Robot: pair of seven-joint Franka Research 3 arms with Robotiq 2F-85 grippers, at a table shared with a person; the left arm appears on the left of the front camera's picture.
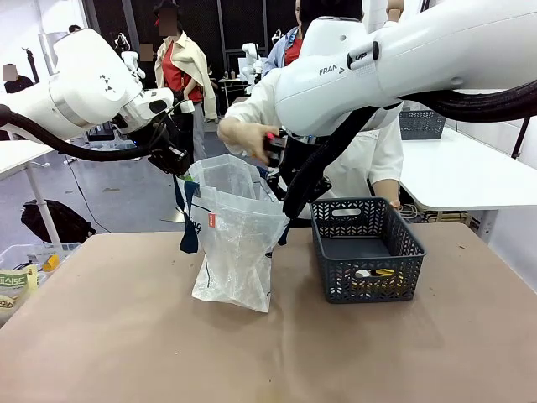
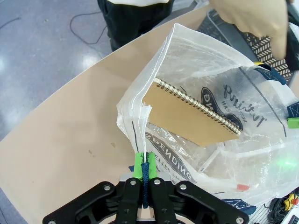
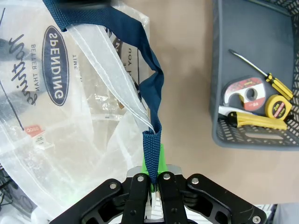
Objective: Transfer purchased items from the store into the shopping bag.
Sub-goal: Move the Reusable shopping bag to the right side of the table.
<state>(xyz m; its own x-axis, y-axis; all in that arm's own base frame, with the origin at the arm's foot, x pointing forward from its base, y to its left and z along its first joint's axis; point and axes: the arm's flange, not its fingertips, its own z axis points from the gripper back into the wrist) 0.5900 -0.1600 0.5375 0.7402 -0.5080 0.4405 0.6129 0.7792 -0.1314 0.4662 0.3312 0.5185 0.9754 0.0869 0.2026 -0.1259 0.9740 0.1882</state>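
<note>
Pinching 1 handle point(image 3: 140, 42) each, the left gripper point(image 2: 145, 163) and right gripper point(image 3: 153, 161) stretch the shopping bag point(image 1: 235, 235) between their jaws: 1 notebook point(image 2: 187, 112) in, 4 tools point(image 3: 236, 91) left.

White arms point(image 1: 84, 92) with black cables point(image 1: 327, 159); black left gripper point(image 2: 145, 161), green pads point(image 2: 138, 165)

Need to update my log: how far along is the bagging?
Done: a spiral notebook lies inside the shopping bag. In hand: the left claw and right claw, each shut on a navy handle, hold the bag open while a person's hand is above its mouth. Left: the screwdriver, tape roll, tape measure and yellow knife lie in the basket.
</note>
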